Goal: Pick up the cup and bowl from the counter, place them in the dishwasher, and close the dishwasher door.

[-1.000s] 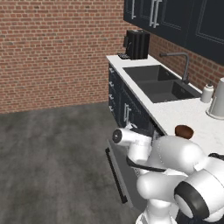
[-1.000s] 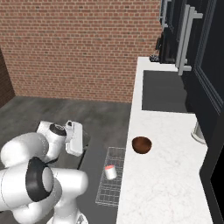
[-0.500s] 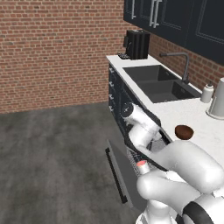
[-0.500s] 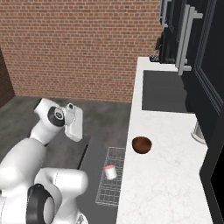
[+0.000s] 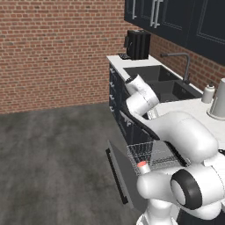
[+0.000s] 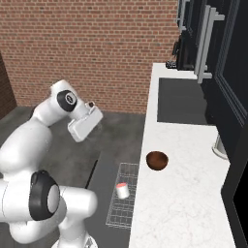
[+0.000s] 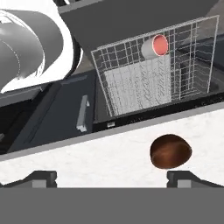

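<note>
One cup (image 6: 123, 190) in one wire rack (image 6: 121, 218), one bowl (image 6: 157, 160), one coffee machine (image 5: 137, 45), one faucet (image 5: 181, 63).

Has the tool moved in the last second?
Yes. In the right base view the tool has risen from beside the dishwasher rack, toward the brick wall.

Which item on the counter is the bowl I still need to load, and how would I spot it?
Start at the long white counter that runs from the sink toward the camera. Near its front edge, just above the pulled-out dishwasher rack, sits the bowl. It is small, round, glossy and dark reddish-brown, unlike the white-sided, pink-topped cup standing in the rack.
</note>
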{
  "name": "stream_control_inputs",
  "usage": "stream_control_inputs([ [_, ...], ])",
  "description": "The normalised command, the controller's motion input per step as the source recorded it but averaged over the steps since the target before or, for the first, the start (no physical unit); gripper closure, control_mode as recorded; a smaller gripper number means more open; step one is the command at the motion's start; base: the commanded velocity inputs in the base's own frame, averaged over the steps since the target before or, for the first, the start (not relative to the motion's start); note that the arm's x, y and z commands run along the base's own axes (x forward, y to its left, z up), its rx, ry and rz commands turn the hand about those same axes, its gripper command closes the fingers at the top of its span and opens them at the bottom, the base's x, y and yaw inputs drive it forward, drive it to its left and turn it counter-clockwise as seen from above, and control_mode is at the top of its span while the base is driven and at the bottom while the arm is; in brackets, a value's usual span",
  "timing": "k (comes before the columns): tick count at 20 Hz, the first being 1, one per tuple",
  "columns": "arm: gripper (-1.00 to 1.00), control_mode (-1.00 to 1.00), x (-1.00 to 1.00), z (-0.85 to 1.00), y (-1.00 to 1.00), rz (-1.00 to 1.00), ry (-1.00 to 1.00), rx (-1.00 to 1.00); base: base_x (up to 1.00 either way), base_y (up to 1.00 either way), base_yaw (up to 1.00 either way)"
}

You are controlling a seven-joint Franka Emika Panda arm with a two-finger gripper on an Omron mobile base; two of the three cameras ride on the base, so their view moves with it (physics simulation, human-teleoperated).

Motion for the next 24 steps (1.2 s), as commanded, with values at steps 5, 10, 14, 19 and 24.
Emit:
stream_control_inputs([
  [5, -1.00, -1.00, -0.38, -0.56, 0.00, -0.73, -0.07, 0.13, 0.00, 0.00, 0.00],
  [10, -1.00, -1.00, -0.44, -0.39, 0.00, -0.71, -0.15, 0.16, 0.00, 0.00, 0.00],
  [14, -1.00, -1.00, -0.09, -0.08, -0.16, -0.61, -0.24, 0.13, 0.00, 0.00, 0.00],
  [19, -1.00, -1.00, 0.09, 0.06, -0.08, -0.44, -0.25, 0.00, 0.00, 0.00, 0.00],
  [24, -1.00, -1.00, 0.44, -0.05, -0.26, -0.28, 0.00, -0.24, 0.00, 0.00, 0.00],
])
